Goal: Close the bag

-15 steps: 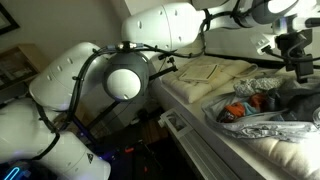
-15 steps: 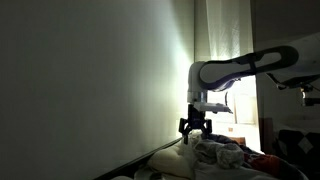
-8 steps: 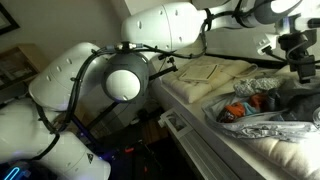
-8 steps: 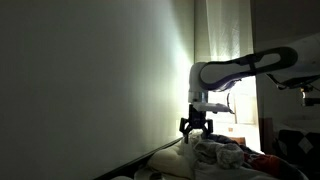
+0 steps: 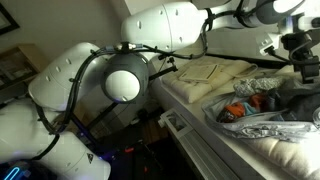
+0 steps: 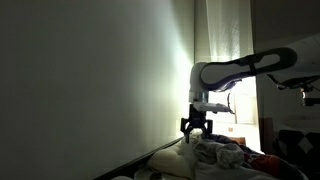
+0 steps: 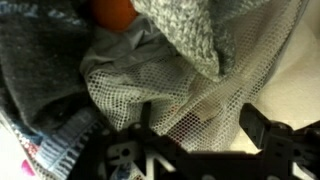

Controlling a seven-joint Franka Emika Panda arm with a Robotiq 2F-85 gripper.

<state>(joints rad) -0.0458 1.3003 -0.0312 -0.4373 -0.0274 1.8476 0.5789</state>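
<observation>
The bag point(image 5: 268, 124) is judged light and floppy, best pinched at its loose rim. The gripper point(image 7: 200, 125) is found with jaws spread wide, nothing held.

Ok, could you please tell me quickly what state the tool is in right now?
The tool is open, jaws spread wide over the bag, holding nothing.

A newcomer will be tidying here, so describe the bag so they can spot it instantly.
Start at the long pale bed-like surface beside the big white robot arm in an exterior view. Go past the folded cream cloth to the floppy heap beyond: that is the bag. Unlike the flat, plain cloth, it is crinkled, silvery grey and translucent, with orange and red showing through.
</observation>
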